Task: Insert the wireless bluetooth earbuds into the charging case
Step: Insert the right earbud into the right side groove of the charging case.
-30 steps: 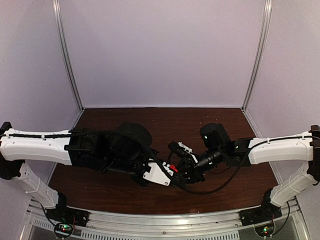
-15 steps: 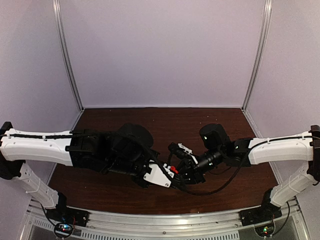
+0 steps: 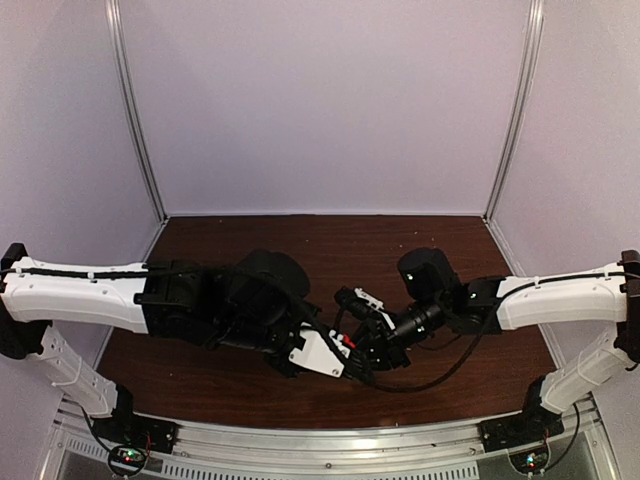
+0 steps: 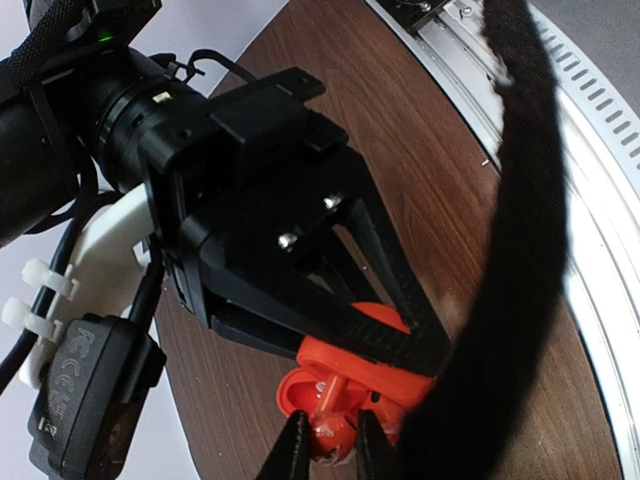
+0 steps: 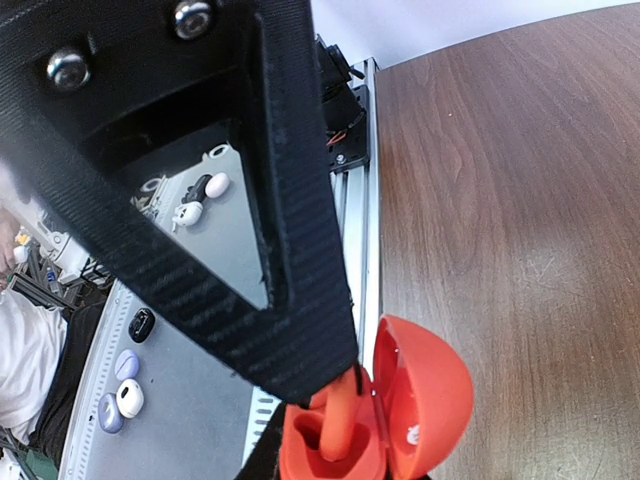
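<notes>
The charging case (image 4: pixel 322 392) is bright red and open, its lid (image 5: pixel 432 400) swung out to the right. My right gripper (image 3: pixel 360 346) is shut on the case well above the brown table; its black finger (image 5: pixel 290 210) lies across the case. My left gripper (image 4: pixel 333 452) is shut on the red earbud (image 4: pixel 335 428). The earbud's stem (image 5: pixel 345 425) points down into a socket of the case base. In the top view only a red speck (image 3: pixel 347 341) shows between the two grippers, and the left gripper (image 3: pixel 340 352) is beside it. The black earbud is out of view.
The table's near edge with its aluminium rail (image 5: pixel 360 210) runs close by the case. Beyond it lie small white and purple items (image 5: pixel 125 395) on a grey floor. A black sleeved cable (image 4: pixel 510 250) hangs across the left wrist view. White walls enclose the table (image 3: pixel 300 235).
My left arm has edged a little to the right, closer to my right gripper. The right gripper stays almost still with the case.
</notes>
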Action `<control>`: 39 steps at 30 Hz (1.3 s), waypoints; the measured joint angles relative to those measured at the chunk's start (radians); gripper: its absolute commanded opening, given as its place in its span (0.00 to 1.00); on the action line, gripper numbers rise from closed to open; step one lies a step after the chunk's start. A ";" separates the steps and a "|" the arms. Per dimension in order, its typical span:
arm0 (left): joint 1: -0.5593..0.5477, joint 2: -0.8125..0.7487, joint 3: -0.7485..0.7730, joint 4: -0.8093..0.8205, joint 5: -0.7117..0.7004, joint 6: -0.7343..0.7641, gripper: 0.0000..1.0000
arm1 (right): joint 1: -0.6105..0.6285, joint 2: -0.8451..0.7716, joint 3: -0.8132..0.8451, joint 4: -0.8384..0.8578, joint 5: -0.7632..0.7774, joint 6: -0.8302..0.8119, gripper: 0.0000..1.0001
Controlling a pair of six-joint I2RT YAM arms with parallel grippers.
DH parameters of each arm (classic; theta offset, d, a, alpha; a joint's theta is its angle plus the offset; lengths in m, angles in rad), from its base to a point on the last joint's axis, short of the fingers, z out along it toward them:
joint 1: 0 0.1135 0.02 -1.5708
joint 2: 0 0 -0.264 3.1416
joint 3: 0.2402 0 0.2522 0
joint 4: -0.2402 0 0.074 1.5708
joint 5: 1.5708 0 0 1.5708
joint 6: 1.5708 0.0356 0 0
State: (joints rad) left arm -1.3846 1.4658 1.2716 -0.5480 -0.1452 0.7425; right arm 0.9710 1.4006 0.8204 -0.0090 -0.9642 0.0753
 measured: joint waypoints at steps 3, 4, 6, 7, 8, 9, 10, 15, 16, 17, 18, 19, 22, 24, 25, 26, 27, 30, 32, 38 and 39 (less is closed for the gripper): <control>-0.005 0.000 0.000 0.000 0.005 0.000 0.15 | 0.000 0.000 0.000 -0.003 0.000 0.000 0.00; -0.006 0.000 0.000 0.000 0.008 0.000 0.15 | 0.002 0.000 0.000 -0.004 0.000 0.000 0.00; -0.008 0.000 0.000 -0.001 0.013 0.000 0.14 | 0.005 0.000 0.000 -0.005 0.000 -0.001 0.00; -0.008 0.000 0.000 -0.001 0.014 0.000 0.15 | 0.006 0.000 0.000 -0.005 0.000 -0.002 0.00; -0.009 0.000 0.000 -0.001 0.016 0.000 0.14 | 0.006 0.000 0.000 -0.005 0.000 -0.002 0.00; -0.010 0.000 0.000 0.000 0.017 0.000 0.14 | 0.007 0.000 0.000 -0.005 0.000 -0.003 0.00; -0.010 0.000 0.000 -0.001 0.019 0.000 0.15 | 0.007 0.000 0.000 -0.006 0.000 -0.005 0.00; -0.010 0.000 0.000 -0.001 0.035 0.000 0.16 | 0.014 -0.002 0.000 -0.011 0.000 -0.023 0.00; -0.010 0.000 0.000 -0.001 0.038 0.000 0.17 | 0.016 -0.002 0.000 -0.012 0.000 -0.025 0.00; -0.011 0.000 0.000 -0.001 0.041 0.000 0.18 | 0.019 -0.003 0.000 -0.013 0.000 -0.026 0.00; -0.012 0.000 0.000 -0.001 0.045 0.000 0.18 | 0.021 -0.003 0.000 -0.016 0.000 -0.027 0.00; -0.013 0.000 0.000 -0.001 0.047 0.000 0.18 | 0.023 -0.003 0.000 -0.018 0.000 -0.028 0.00; -0.018 0.000 0.001 -0.001 0.053 0.000 0.18 | 0.029 -0.003 0.000 -0.019 0.000 -0.032 0.00; -0.021 0.000 0.003 -0.001 0.057 0.000 0.19 | 0.031 -0.004 0.000 -0.018 0.000 -0.037 0.00; -0.023 0.000 0.005 -0.001 0.058 0.000 0.19 | 0.031 -0.006 0.000 -0.018 0.001 -0.039 0.00; -0.024 0.001 0.007 -0.001 0.060 0.000 0.19 | 0.032 -0.008 0.000 -0.018 0.000 -0.043 0.00; -0.025 0.001 0.010 -0.001 0.061 0.000 0.18 | 0.032 -0.013 0.000 -0.017 0.001 -0.045 0.00; -0.028 0.001 0.017 0.000 0.065 0.000 0.17 | 0.032 -0.029 -0.001 -0.013 0.002 -0.046 0.00; -0.031 0.001 0.019 0.001 0.064 -0.001 0.15 | 0.032 -0.041 -0.008 -0.005 0.004 -0.047 0.00; -0.033 0.001 0.026 0.002 0.063 -0.003 0.13 | 0.032 -0.083 -0.050 0.039 0.019 -0.069 0.00; -0.033 0.001 0.029 0.002 0.063 -0.004 0.13 | 0.032 -0.091 -0.058 0.050 0.024 -0.077 0.00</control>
State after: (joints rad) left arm -1.4178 1.4670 1.3003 -0.5465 -0.0822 0.7387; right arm 1.0031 1.3098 0.7624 0.0414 -0.9405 -0.0017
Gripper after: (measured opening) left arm 0.153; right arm 0.207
